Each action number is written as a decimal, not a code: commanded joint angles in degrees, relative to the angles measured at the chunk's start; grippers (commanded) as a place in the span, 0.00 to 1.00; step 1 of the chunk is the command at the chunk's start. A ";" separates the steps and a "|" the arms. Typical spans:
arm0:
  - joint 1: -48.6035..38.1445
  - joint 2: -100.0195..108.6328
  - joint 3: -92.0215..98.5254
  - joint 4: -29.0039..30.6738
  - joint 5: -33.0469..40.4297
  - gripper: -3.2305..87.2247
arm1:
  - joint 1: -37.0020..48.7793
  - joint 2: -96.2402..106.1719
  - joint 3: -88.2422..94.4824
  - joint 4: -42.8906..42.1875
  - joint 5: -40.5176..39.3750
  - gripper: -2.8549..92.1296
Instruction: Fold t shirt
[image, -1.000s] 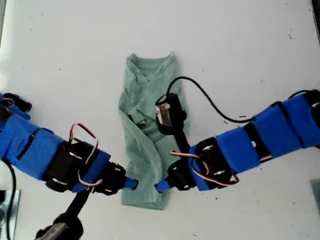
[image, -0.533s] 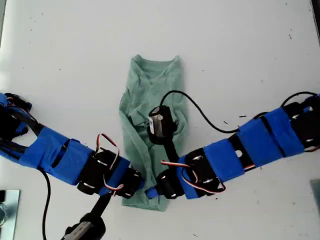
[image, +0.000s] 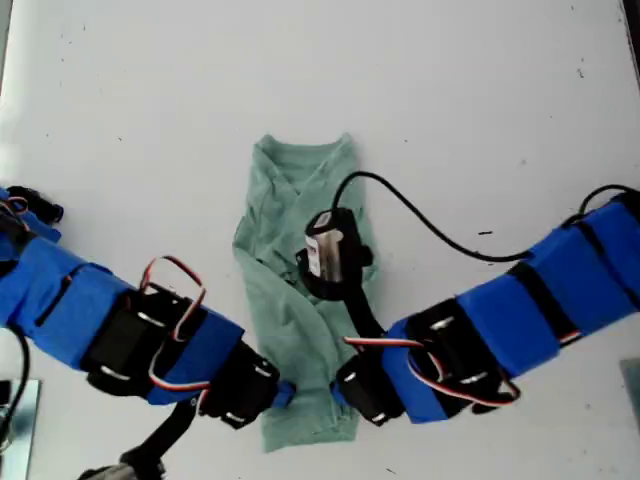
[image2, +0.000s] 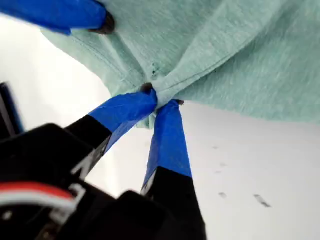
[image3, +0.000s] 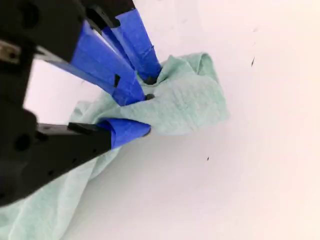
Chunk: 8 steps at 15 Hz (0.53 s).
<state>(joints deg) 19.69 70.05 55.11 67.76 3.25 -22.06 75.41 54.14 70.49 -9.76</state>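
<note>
So the t shirt (image: 285, 200) was lying on the white table (image: 500, 100) roughly mid-scene in the exterior view. It was bunched into a long narrow strip, V-neck end pointing to the far edge and hem end nearest the arms. Pale sage green, pretty wrinkled, with one sleeve poking out toward the exterior view's left.

Both grippers were down at the hem end, close beside each other. My first gripper (image: 287, 393), on the arm coming in from the exterior view's left, had its blue-taped jaws pinched together on a gathered bit of the shirt's edge. The first wrist view showed that really clearly: the tips (image2: 161, 97) met right on the cloth (image2: 225, 50) with bare table beneath.

My second gripper (image: 338, 388), on the arm from the exterior view's right, sat at the hem just next to it. In the second wrist view its jaws (image3: 145, 114) appeared to be closed on a fold of the fabric (image3: 190, 100). That angle was a bit awkward though, so I'd say probably gripping.

That arm's wrist camera (image: 328, 252) hung over the middle of the shirt. A black cable (image: 420, 205) looped from it across the table toward the exterior view's right.
</note>
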 joint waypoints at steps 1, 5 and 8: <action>2.29 7.21 -0.79 -1.58 0.88 0.03 | -1.49 10.72 0.70 -0.09 -1.23 0.02; 0.62 7.65 0.44 -2.29 0.26 0.03 | 2.46 14.50 3.43 0.97 -3.69 0.02; -8.61 12.30 4.31 2.99 3.78 0.03 | 13.80 22.41 10.99 2.64 -11.34 0.02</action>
<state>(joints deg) 15.82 75.85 59.41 68.91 4.92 -14.50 90.09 64.34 72.95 -17.14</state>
